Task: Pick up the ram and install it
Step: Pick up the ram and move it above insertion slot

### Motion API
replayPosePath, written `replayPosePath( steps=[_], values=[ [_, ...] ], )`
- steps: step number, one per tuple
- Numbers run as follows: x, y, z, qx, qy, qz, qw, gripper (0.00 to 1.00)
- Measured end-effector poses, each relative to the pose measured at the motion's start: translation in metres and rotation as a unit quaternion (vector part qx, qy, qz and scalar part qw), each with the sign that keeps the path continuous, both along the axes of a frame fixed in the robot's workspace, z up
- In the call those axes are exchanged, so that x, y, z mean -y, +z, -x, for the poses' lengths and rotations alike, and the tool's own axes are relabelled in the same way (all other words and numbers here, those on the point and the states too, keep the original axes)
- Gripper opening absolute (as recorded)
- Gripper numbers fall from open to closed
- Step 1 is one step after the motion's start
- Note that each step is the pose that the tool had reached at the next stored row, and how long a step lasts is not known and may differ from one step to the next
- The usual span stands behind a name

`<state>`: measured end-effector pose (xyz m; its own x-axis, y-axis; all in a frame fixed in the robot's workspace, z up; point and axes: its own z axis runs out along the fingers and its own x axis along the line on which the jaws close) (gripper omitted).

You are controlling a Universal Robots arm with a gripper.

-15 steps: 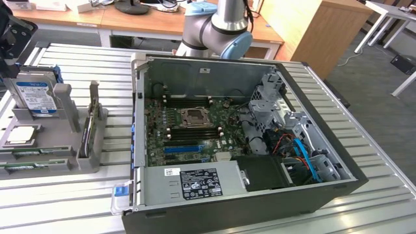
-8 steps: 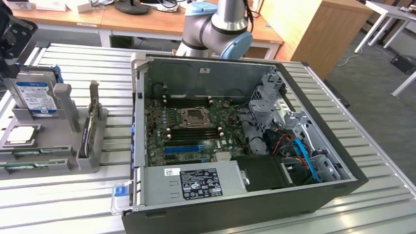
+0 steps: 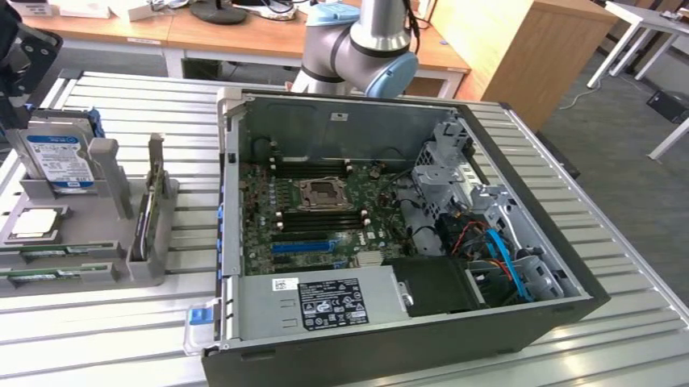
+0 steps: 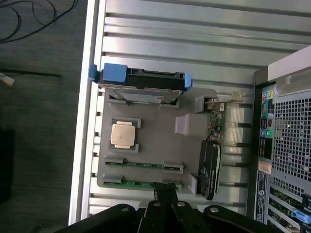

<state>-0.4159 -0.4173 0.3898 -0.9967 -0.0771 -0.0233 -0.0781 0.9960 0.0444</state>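
Exterior view: hard drive (image 3: 54,161) on the gray tray (image 3: 151,266) bears a blue-and-white label, power supply (image 3: 323,302) a black one — writing illegible. Wrist view: fingers (image 4: 167,193) clenched, grasping nothing, at the tray's edge over the nearer ram (image 4: 136,183) stick — two sticks, one processor (image 4: 122,135), all seated in the tray.

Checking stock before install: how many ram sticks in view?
2. Both lie in the holder, in adjacent slots: one inner stick, one outer stick by its edge. Others may be hidden.
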Motion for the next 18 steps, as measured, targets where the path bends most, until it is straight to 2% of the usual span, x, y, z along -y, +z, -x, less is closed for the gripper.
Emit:
replayPosePath(
  steps=[3,6,11,14,15,17,18],
  values=[
    [0.0,0.0,0.0,0.0,0.027,0.0003,0.9996,0.11],
    [0.0,0.0,0.0,0.0,0.054,0.0006,0.9985,0.11],
    [0.0,0.0,0.0,0.0,0.1,0.001,0.995,0.11],
    [0.0,0.0,0.0,0.0,0.127,0.0012,0.9919,0.11],
    [0.0,0.0,0.0,0.0,0.145,0.0014,0.9895,0.11],
    [0.0,0.0,0.0,0.0,0.163,0.0016,0.9866,0.11],
    [0.0,0.0,0.0,0.0,0.181,0.0018,0.9835,0.11]
  ],
)
